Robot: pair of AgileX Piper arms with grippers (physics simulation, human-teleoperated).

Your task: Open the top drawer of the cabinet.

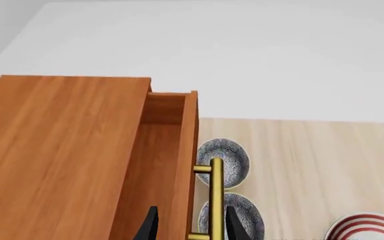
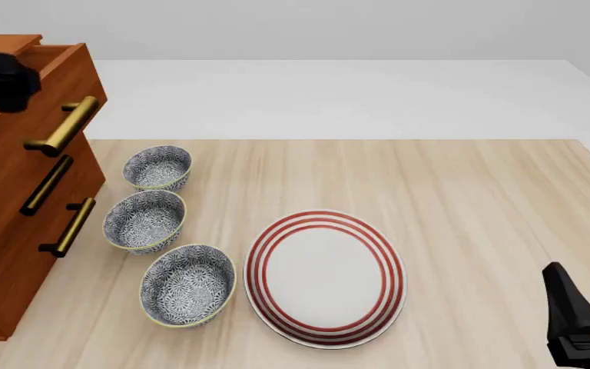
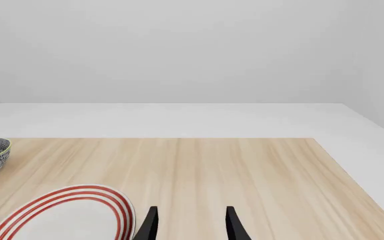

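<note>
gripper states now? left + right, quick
Left gripper: open, fingers straddling the top drawer's brass handle, not clamped.
Right gripper: open, holding nothing.

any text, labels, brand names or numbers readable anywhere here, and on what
None: no words, numbers or brand marks show in any view.
The cabinet is plain wood with brass handles.
The three bowls carry only a blue-grey pattern.
The plate carries only red rings.
The left gripper and right gripper bear no markings.
</note>
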